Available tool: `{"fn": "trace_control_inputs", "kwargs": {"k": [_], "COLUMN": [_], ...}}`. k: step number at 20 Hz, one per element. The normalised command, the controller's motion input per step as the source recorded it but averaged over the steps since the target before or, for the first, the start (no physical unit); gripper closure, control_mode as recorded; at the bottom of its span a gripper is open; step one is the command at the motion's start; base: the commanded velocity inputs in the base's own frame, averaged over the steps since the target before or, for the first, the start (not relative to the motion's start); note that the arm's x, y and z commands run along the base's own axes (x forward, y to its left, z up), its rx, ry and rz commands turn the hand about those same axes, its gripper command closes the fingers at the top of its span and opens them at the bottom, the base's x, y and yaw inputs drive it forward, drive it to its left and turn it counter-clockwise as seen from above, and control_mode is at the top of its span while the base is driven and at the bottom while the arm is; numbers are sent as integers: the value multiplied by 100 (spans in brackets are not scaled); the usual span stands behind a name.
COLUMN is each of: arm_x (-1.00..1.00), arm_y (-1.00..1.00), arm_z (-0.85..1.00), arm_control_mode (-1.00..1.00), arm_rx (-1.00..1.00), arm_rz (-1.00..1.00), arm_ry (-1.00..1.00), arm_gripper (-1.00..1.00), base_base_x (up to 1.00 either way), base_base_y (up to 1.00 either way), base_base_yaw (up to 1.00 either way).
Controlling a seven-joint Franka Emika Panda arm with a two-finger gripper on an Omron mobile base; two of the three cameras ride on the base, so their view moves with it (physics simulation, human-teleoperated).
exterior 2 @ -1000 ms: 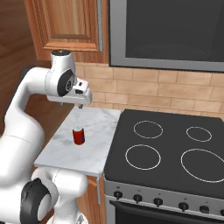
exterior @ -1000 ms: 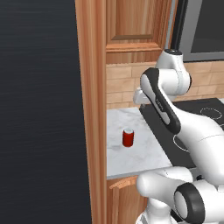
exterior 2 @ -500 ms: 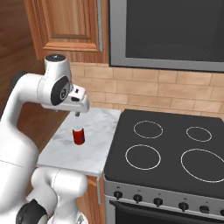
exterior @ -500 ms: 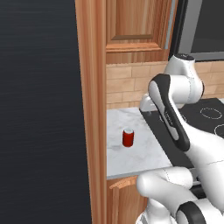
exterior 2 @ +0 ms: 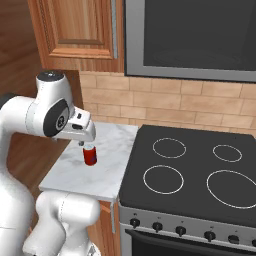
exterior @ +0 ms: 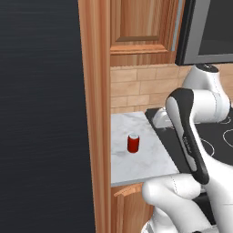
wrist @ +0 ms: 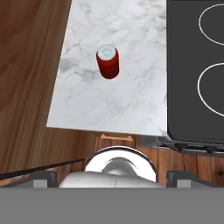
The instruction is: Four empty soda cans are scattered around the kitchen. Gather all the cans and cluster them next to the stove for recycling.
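One soda can (exterior: 133, 143) stands upright on the marble counter (exterior: 136, 164), red with a silver top, alone on the slab. Taking the stove (exterior 2: 200, 175) as the landmark, the can sits beside it on the counter section that borders the cooktop's left edge, near but not touching the black glass; in the hand view the can (wrist: 107, 61) lies out on the marble with the stove's ring burners (wrist: 212, 83) off to one side. No container is on the counter, and nothing rests on the can or against it.

The gripper (exterior 2: 83, 142) hangs above the can in the right base view, apart from it, with the can's top just below the hand. Its dark finger tips (wrist: 43, 178) stand far apart at the lower corners of the hand view, spread wide and holding nothing.

Against the pictures from a second ago, the can is in the same spot on the counter relative to the stove. The arm has shifted: its hand has drawn back.

Beyond the counter from the stove is a tall wooden cabinet panel (exterior: 94, 113); above hangs a wooden wall cabinet (exterior 2: 80, 27), and a microwave (exterior 2: 195, 37) is over the stove.
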Motion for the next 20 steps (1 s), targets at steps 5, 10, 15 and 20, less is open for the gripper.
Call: {"fn": "trace_control_inputs", "kwargs": {"k": [5, 10, 15, 20], "arm_x": [-45, -38, -26, 0], "arm_y": [-2, -10, -6, 0], "arm_z": [0, 0, 0, 0], "arm_control_mode": [-100, -100, 100, 100], "arm_rx": [0, 0, 0, 0], "arm_rz": [0, 0, 0, 0], "arm_ry": [0, 0, 0, 0], "arm_gripper": [-100, -100, -100, -100], "base_base_x": [0, 0, -7, -37], "base_base_y": [0, 0, -3, -13], "base_base_yaw": [0, 0, 0, 0]}}
